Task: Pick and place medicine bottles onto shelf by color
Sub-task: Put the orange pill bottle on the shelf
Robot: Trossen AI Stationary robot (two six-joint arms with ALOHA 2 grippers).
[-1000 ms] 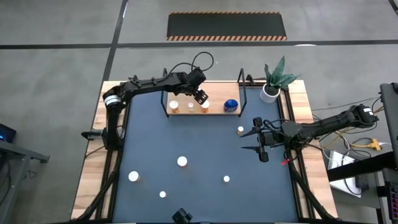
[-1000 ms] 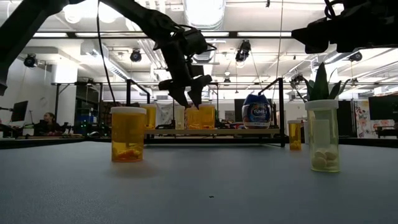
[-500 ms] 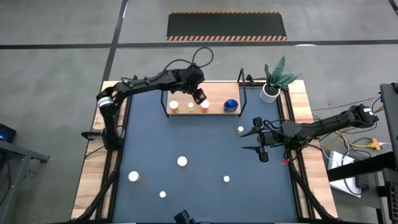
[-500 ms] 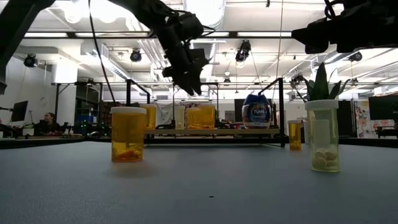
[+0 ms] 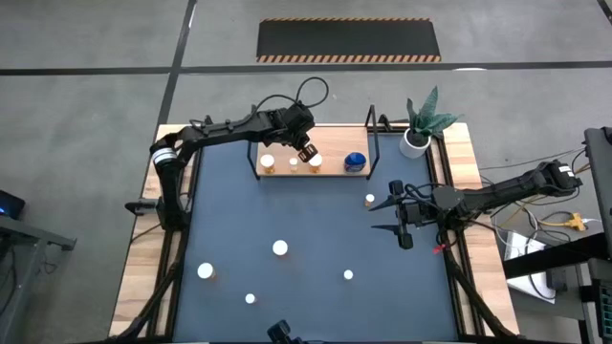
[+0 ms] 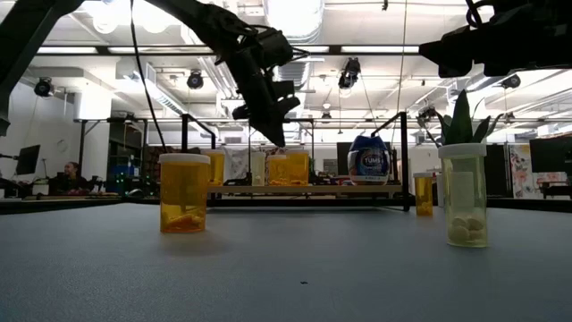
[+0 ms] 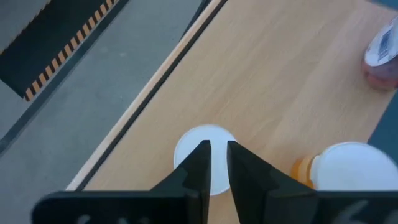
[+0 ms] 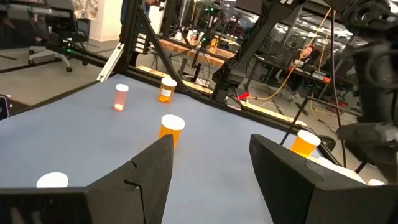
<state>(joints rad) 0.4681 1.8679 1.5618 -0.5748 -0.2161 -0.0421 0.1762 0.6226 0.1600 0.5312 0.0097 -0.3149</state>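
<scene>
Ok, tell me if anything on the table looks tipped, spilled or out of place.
Nothing stands out. The two orange bottles, the clear bottle and the blue bottle stand upright on the shelf; the loose bottles on the mat are upright too, with no spill. The left pincer hangs above the shelf, holding nothing.

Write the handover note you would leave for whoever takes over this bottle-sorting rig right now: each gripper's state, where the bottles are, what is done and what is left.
Left gripper: shut, empty, raised over the shelf.
Right gripper: open, empty, waiting above the mat's right side.
Done: two white-capped orange bottles, a clear one and the blue bottle stand on the shelf.
Left: five bottles are on the mat: one near the right gripper, one mid-mat, and three toward the near edge.
</scene>
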